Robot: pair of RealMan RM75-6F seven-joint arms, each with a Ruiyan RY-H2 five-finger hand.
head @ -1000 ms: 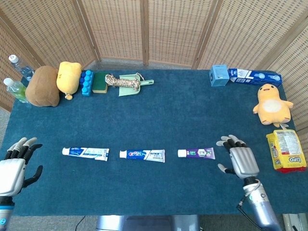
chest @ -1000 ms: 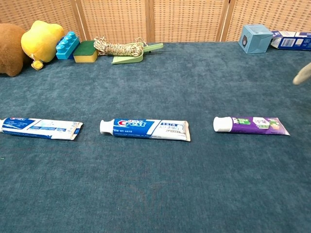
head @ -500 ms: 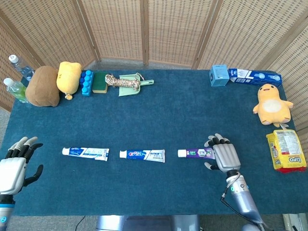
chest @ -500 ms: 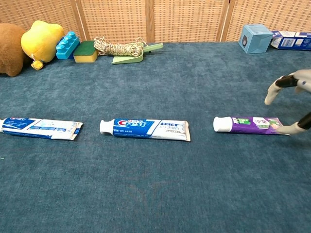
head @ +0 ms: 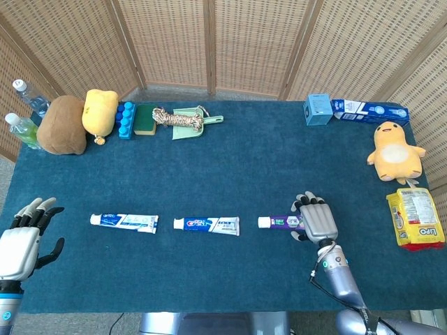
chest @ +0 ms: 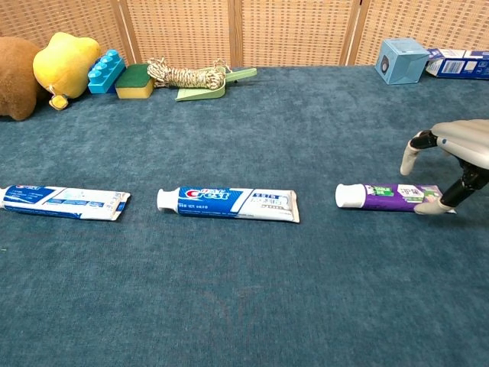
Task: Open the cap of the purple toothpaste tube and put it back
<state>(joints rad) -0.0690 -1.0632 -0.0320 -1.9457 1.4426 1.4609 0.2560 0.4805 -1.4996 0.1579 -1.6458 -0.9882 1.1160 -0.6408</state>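
The right hand (head: 318, 219) is hovering over the crimped tail end of the purple toothpaste tube (head: 285, 222), palm down, fingers arched and apart. The chest view is showing what the head view is hiding: one fingertip (chest: 428, 207) is touching down at the tube's tail on the near side, while another finger is arching down on the far side, clear of the tube; no grip is visible. From overhead the hand is simply covering the tail.

The tube is lying flat on the blue table cloth (head: 230, 167), its white cap (chest: 350, 196) pointing toward the robot's left and seated on it. Beside it a Crest tube (head: 207, 224) and another blue tube (head: 124, 222) are lying in the same row.

Only the head view is showing the left hand (head: 19, 239), spread and holding nothing at the table's near left corner, well apart from the tubes.
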